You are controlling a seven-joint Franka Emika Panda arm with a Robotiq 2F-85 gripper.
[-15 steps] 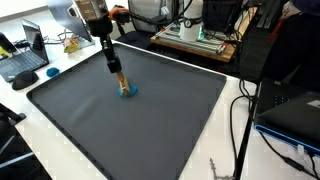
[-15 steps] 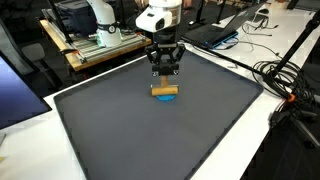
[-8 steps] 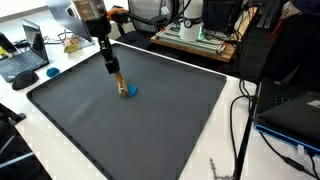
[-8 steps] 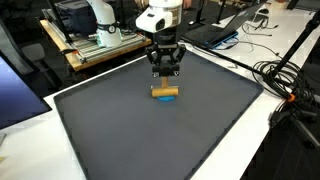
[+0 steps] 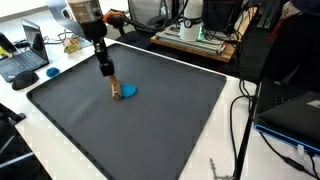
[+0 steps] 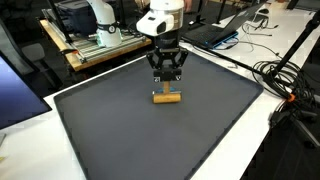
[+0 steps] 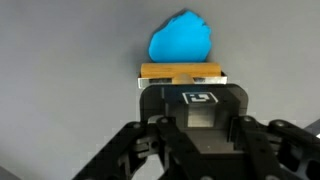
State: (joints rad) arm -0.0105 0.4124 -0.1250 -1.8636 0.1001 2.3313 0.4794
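Observation:
A small wooden roller (image 5: 116, 91) rests on the dark mat (image 5: 150, 135), and my gripper (image 5: 110, 80) is shut on it from above. Right beside the roller lies a flat blue lump (image 5: 130, 91), uncovered. In an exterior view the gripper (image 6: 166, 86) stands upright over the roller (image 6: 166, 97) and the blue lump is mostly hidden behind it. In the wrist view the roller (image 7: 182, 71) sits crosswise just beyond the gripper (image 7: 183, 88), and the blue lump (image 7: 182, 40) touches its far side.
The mat fills a white table (image 5: 215, 160). A laptop (image 5: 25, 60) and a small dark mouse (image 5: 52, 72) sit off one corner. Cables (image 5: 245, 115) trail along a side edge. A wooden rack of equipment (image 5: 195, 38) stands behind.
The gripper has slid the wooden roller sideways off the blue lump, which now shows fully beside it. The jaws have stayed shut.

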